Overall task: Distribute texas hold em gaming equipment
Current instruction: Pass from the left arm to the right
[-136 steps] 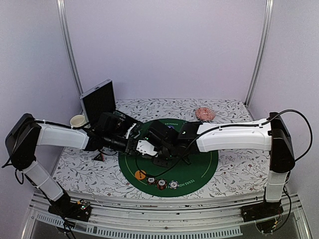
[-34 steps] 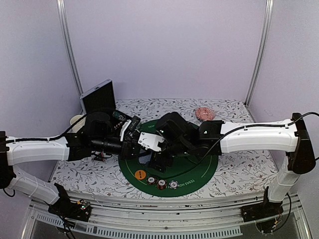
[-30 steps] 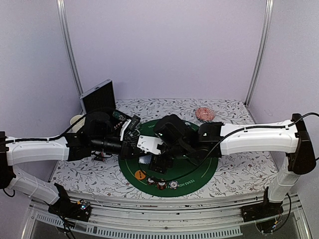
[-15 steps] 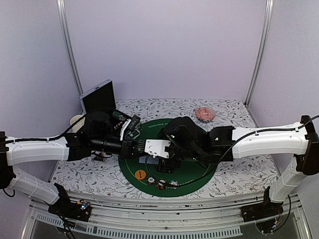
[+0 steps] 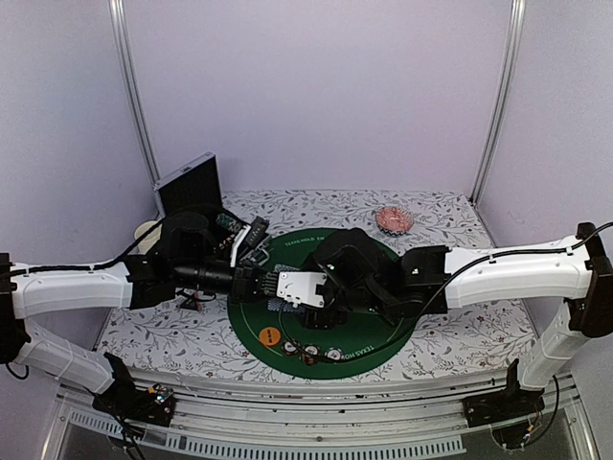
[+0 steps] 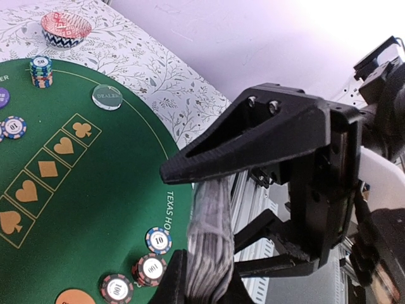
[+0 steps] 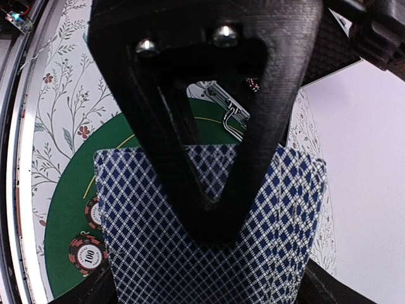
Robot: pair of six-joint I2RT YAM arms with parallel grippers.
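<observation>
My left gripper is shut on a deck of blue diamond-backed cards, held edge-up over the green poker mat. My right gripper is at the deck. One finger lies across the card backs and the other is hidden behind them. Both grippers meet mid-mat in the top view, left and right. Striped chips and an orange disc lie at the mat's near edge. A dealer disc and a chip stack lie farther back.
A pink patterned dish stands at the back right off the mat. A white mug and an upright black box stand at the back left. Both arms cross low over the mat's middle.
My right gripper has shifted right and toward the near edge, staying against the deck. My left gripper has kept hold of the deck and barely moved.
</observation>
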